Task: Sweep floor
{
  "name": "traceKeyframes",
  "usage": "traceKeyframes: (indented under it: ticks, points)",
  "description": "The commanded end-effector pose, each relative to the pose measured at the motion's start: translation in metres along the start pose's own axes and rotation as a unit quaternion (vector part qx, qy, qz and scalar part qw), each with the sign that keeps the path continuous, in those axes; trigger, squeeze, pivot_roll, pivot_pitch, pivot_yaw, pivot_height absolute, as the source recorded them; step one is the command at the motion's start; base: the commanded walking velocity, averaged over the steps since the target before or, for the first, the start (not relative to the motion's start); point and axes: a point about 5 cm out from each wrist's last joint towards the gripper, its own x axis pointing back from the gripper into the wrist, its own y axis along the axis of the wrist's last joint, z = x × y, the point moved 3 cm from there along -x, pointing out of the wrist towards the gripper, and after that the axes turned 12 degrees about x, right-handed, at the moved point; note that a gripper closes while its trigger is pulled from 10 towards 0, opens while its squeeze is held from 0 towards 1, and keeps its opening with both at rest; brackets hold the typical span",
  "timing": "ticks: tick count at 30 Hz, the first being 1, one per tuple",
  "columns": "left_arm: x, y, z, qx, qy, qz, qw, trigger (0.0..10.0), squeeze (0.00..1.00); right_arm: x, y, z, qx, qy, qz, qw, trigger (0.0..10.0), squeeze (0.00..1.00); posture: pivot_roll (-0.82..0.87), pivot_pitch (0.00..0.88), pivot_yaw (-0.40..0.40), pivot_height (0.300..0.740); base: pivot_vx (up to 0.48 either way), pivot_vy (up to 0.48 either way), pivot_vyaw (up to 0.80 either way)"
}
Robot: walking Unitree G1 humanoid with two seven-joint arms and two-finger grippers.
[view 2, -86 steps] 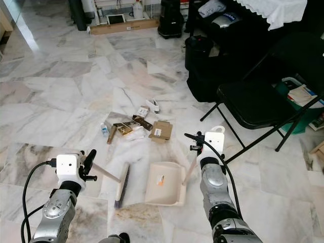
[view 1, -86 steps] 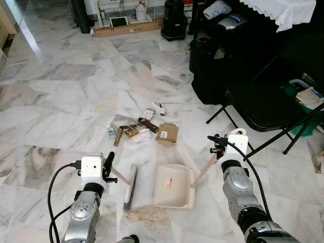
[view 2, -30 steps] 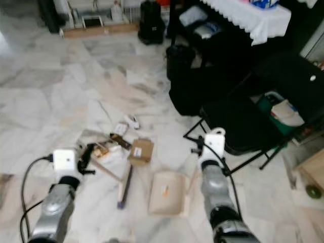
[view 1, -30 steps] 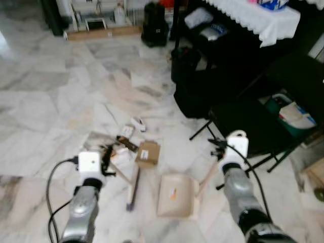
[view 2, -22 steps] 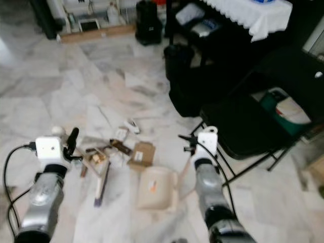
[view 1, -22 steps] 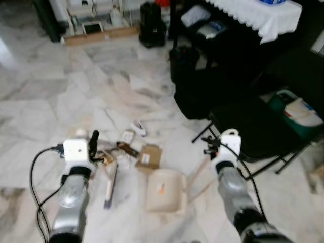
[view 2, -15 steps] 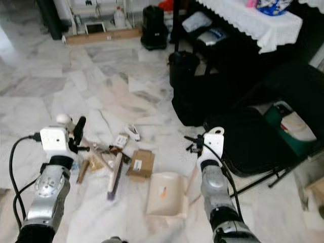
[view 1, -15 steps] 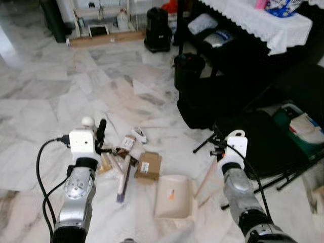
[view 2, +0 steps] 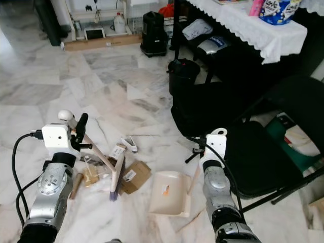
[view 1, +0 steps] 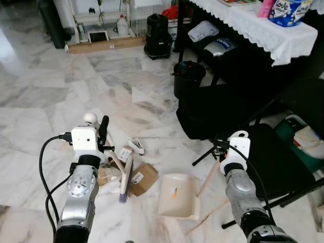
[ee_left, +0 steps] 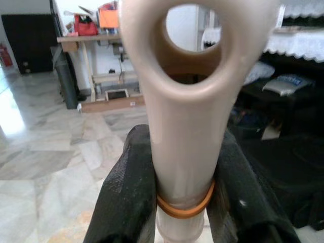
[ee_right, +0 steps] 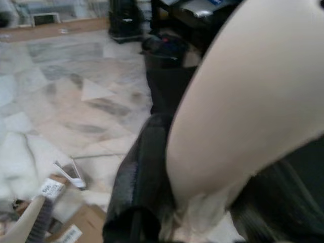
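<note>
The left hand [ee_left: 185, 202] is clamped on the cream plastic handle of a short broom [view 1: 125, 172] — its two black fingers [ee_left: 126, 197] press either side of the handle just below the hanging loop. The broom slants down from that hand to its dark bristle head, which rests on the white marble floor [view 1: 45, 96] among the litter: a flattened brown cardboard box [view 1: 142, 178], small white printed packets [view 1: 124, 153] and a wooden stick [view 2: 76, 185].

The right hand [ee_right: 202, 197] grips the long cream handle of a beige plastic dustpan [view 1: 178, 195], fingers closed around it. The dustpan lies flat on the floor just beside the cardboard box, its handle rising toward the right hand.

Near that arm stands a black folding chair [view 2: 263, 157], with a black round bin [view 1: 189, 77] and a table draped in a white lace cloth [view 1: 253, 23] further back.
</note>
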Motion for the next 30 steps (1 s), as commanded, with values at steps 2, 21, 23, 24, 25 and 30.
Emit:
traceKeyframes:
  ticks: [2, 21, 23, 24, 25, 30]
  points:
    - [-0.003, 0.008, -0.005, 0.001, -0.008, -0.017, 1.000, 10.0, 0.00, -0.001, 0.005, -0.005, -0.009, -0.009, -0.013, 1.000, 10.0, 0.00, 0.09, 0.131, -0.012, 0.740, 0.382, 0.000, 0.00]
    - [-0.001, 0.010, 0.003, -0.016, -0.006, -0.014, 1.000, 10.0, 0.00, 0.001, -0.001, 0.001, 0.006, -0.002, -0.001, 1.000, 10.0, 0.00, 0.09, 0.122, -0.007, 0.740, 0.177, 0.000, 0.00]
    - [-0.002, 0.010, 0.003, -0.020, -0.010, -0.015, 1.000, 10.0, 0.00, 0.001, -0.002, 0.002, 0.007, -0.002, 0.001, 1.000, 10.0, 0.00, 0.09, 0.117, -0.006, 0.740, 0.000, 0.000, 0.00]
    - [-0.002, 0.010, 0.003, -0.020, -0.010, -0.015, 1.000, 10.0, 0.00, 0.001, -0.002, 0.002, 0.007, -0.002, 0.001, 1.000, 10.0, 0.00, 0.09, 0.117, -0.006, 0.740, 0.000, 0.000, 0.00]
    - [-0.002, 0.011, 0.003, -0.031, -0.015, -0.014, 0.999, 10.0, 0.00, 0.001, -0.002, 0.002, 0.008, -0.001, 0.002, 1.000, 10.0, 0.00, 0.09, 0.113, -0.003, 0.740, 0.000, 0.000, 0.00]
    - [-0.002, 0.013, 0.010, -0.070, -0.017, -0.014, 0.997, 10.0, 0.00, 0.002, -0.003, 0.005, 0.009, 0.002, 0.004, 1.000, 10.0, 0.00, 0.10, 0.114, -0.002, 0.740, 0.000, 0.000, 0.00]
